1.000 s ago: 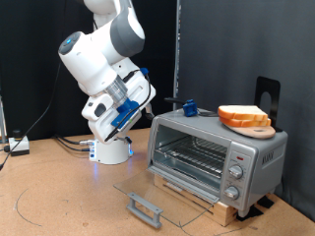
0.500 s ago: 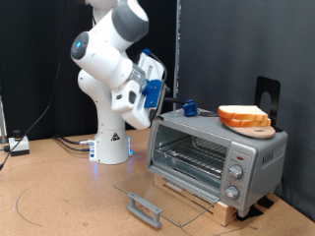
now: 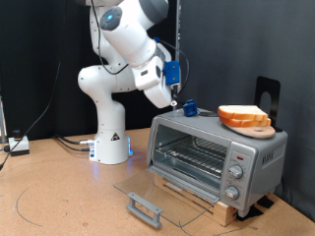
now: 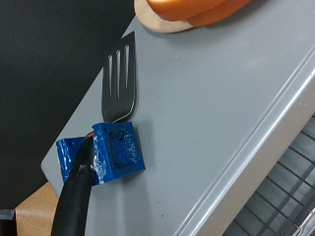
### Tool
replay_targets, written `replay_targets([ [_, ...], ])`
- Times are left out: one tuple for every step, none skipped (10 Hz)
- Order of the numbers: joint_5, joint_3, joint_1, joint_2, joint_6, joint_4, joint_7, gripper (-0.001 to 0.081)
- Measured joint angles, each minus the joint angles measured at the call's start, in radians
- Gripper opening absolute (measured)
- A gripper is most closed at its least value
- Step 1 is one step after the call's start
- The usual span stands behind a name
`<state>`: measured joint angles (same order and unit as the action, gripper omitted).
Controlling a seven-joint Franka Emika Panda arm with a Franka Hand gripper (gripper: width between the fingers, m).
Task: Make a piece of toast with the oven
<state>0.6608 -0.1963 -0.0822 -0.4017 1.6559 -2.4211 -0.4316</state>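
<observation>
The silver oven [image 3: 219, 152] stands on a slatted wooden base, its glass door [image 3: 148, 189] dropped open and its wire rack bare. Two stacked slices of toast [image 3: 242, 115] lie on a round wooden board [image 3: 254, 129] on the oven's top, towards the exterior view's right. A black slotted spatula [image 4: 120, 81] with a blue-wrapped handle [image 3: 187, 105] lies on the top's left end. My gripper [image 3: 176, 95] hangs just above that handle, holding nothing. The wrist view shows the spatula, the blue wrap [image 4: 108, 155], the oven top [image 4: 226, 108], the toast's edge [image 4: 197, 8] and the board [image 4: 162, 22], but no fingers.
The door's grey bar handle [image 3: 145, 208] lies low on the table near the exterior view's bottom. The knobs [image 3: 236, 175] sit on the oven's right panel. A black stand [image 3: 267, 96] rises behind the oven. Cables [image 3: 69, 146] trail at the exterior view's left.
The arm has swung up and towards the exterior view's right, carrying the gripper from beside the robot's base to just above the spatula handle on the oven top.
</observation>
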Motion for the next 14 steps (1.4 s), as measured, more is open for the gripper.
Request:
replay_targets([
  [0.001,0.000,0.000,0.001,0.009,-0.001,-0.005,0.0809],
  [0.008,0.005,-0.001,-0.003,0.026,-0.003,-0.026,0.0809],
  [0.017,0.021,-0.009,-0.017,0.050,-0.010,-0.062,0.0809],
  [0.018,0.039,-0.024,-0.040,0.048,-0.018,-0.096,0.0809],
  [0.014,0.050,-0.041,-0.062,0.017,-0.020,-0.135,0.0809],
  [0.004,0.058,-0.055,-0.083,-0.029,-0.021,-0.164,0.0809],
  [-0.009,0.072,-0.066,-0.106,-0.057,-0.024,-0.174,0.0809],
  [-0.022,0.095,-0.072,-0.132,-0.069,-0.032,-0.172,0.0809],
  [-0.027,0.121,-0.073,-0.163,-0.070,-0.046,-0.157,0.0809],
  [-0.027,0.154,-0.073,-0.201,-0.050,-0.065,-0.122,0.0809],
  [-0.028,0.182,-0.063,-0.260,-0.005,-0.106,-0.090,0.0809],
  [-0.027,0.178,-0.063,-0.255,-0.023,-0.104,-0.094,0.0809],
  [-0.017,0.181,-0.061,-0.255,-0.006,-0.109,-0.078,0.0809],
  [-0.011,0.193,-0.061,-0.267,0.015,-0.121,-0.048,0.0809],
])
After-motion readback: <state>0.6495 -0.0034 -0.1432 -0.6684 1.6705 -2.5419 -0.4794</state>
